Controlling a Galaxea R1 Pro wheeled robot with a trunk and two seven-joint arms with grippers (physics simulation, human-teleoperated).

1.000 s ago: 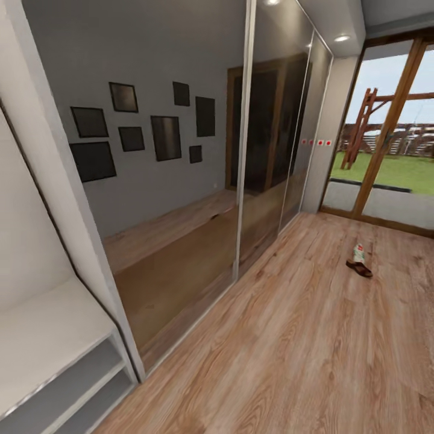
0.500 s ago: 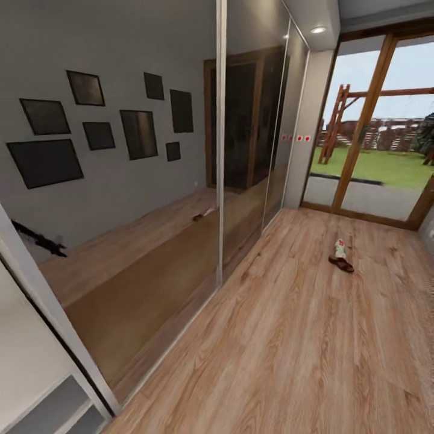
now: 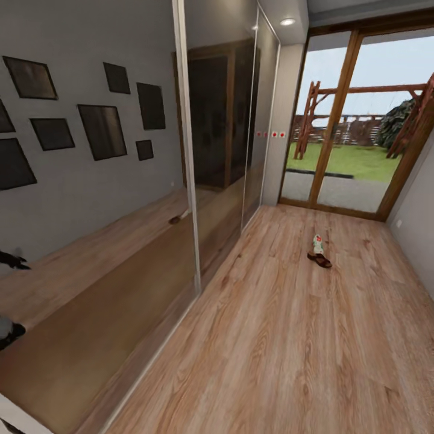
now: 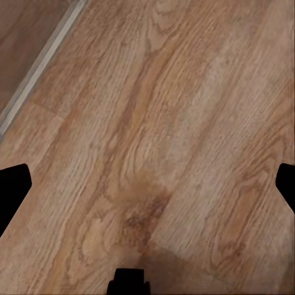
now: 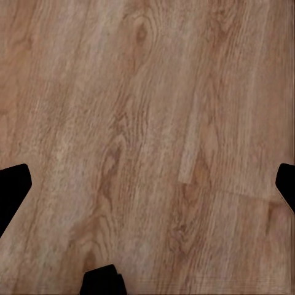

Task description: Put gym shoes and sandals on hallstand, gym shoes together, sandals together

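Observation:
Far down the corridor floor lie one gym shoe, white with green and red, and one dark brown sandal just in front of it, touching or nearly so. They sit near the glass door. The hallstand is out of view. My left gripper is open over bare floor planks, its dark fingertips wide apart with nothing between them. My right gripper is open too, over bare wood floor.
A mirrored sliding wardrobe runs along the left side, reflecting dark picture frames and the floor. A wood-framed glass door closes the far end, with a garden beyond. A grey wall bounds the right. A floor rail runs by the left gripper.
The camera has swung to the right: the hallstand has slid out of the picture at the left, and the shoe and sandal now sit nearer the picture's middle.

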